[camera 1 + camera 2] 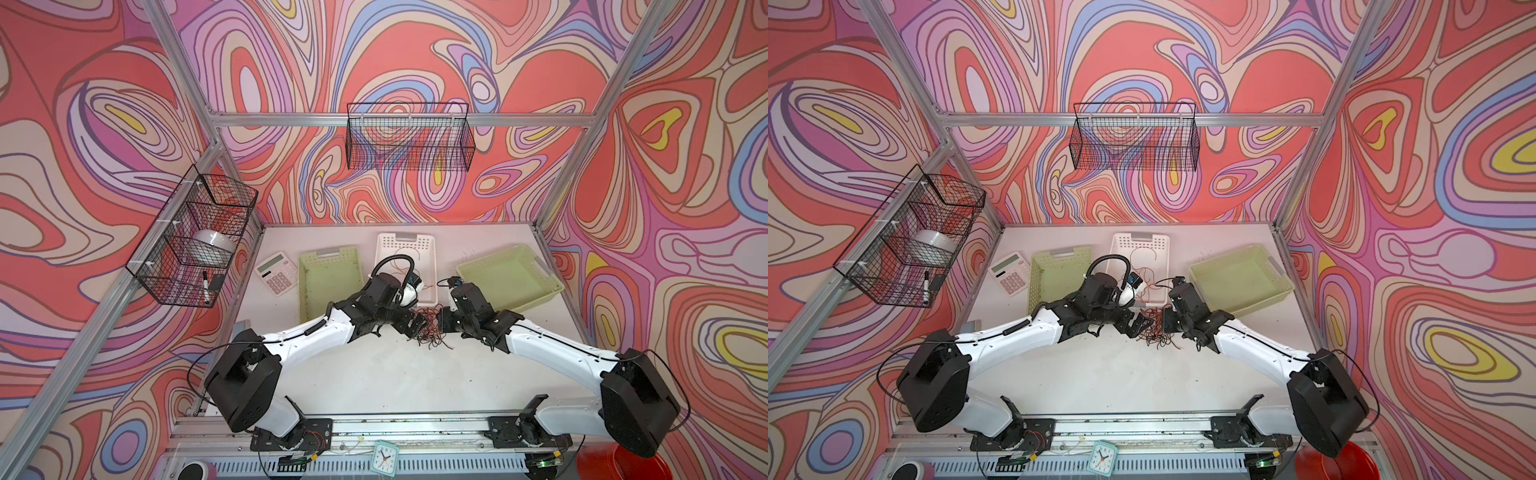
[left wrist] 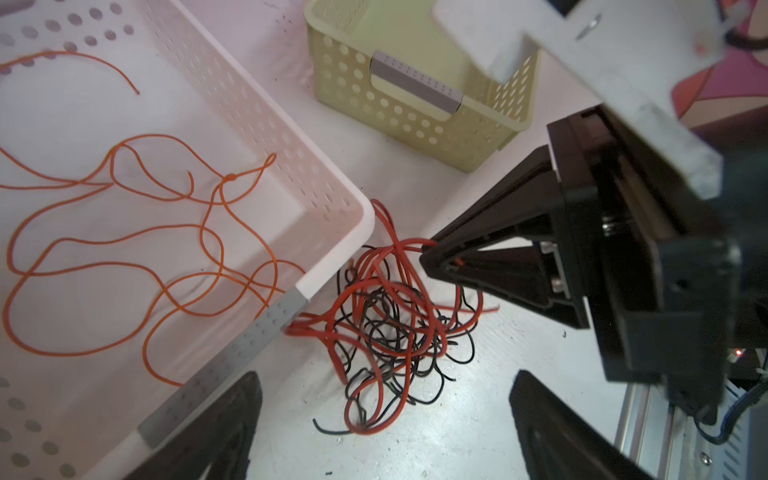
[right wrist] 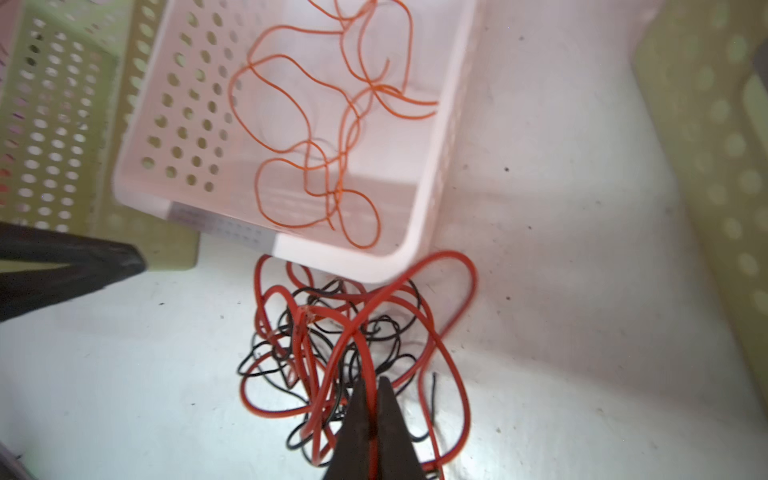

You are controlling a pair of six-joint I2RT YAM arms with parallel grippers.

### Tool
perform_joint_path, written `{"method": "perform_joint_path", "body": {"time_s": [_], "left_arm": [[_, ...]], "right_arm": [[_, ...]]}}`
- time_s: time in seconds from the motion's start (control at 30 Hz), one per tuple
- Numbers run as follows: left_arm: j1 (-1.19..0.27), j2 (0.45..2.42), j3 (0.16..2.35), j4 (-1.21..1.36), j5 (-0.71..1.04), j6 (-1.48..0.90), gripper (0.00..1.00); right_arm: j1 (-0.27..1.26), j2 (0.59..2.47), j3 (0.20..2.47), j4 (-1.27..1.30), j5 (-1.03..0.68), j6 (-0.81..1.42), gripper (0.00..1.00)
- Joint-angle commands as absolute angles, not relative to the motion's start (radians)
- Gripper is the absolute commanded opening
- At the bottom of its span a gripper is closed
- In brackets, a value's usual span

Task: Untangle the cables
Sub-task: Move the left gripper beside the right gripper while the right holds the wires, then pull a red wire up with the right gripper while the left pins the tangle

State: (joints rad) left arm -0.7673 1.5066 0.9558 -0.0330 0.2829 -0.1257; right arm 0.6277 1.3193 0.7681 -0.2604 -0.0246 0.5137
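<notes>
Beyond the open left claw (image 2: 384, 376), one white basket (image 3: 340, 264) holding orange wires (image 2: 231, 178), two green baskets (image 1: 330, 270), right claw (image 3: 374, 382) pinching red cable (image 3: 446, 254)

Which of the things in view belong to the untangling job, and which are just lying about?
Job: red and black cable tangle, a red strand pinched by the shut right fingers; open left fingers; orange cables in the white basket.
Lying about: calculator; alarm clock; wire wall baskets; green baskets.
</notes>
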Motion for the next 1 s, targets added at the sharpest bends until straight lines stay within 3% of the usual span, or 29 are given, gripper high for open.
{"method": "perform_joint_path", "body": {"time_s": [0.0,0.43,0.7,0.97], "left_arm": [[-0.782,1.499,0.959,0.038,0.201,-0.186,0.99],[-0.808,1.481,0.847,0.111,0.062,-0.203,1.00],[-0.810,1.498,0.821,0.198,0.051,-0.233,1.00],[-0.819,1.556,0.831,0.199,-0.146,-0.262,0.98]], "right_arm": [[0.649,1.320,0.798,-0.277,-0.081,0.512,0.00],[0.663,1.265,0.856,-0.336,-0.116,0.549,0.00],[0.664,1.290,0.884,-0.315,-0.222,0.537,0.00],[0.666,1.246,0.954,-0.411,-0.232,0.480,0.00]]}}
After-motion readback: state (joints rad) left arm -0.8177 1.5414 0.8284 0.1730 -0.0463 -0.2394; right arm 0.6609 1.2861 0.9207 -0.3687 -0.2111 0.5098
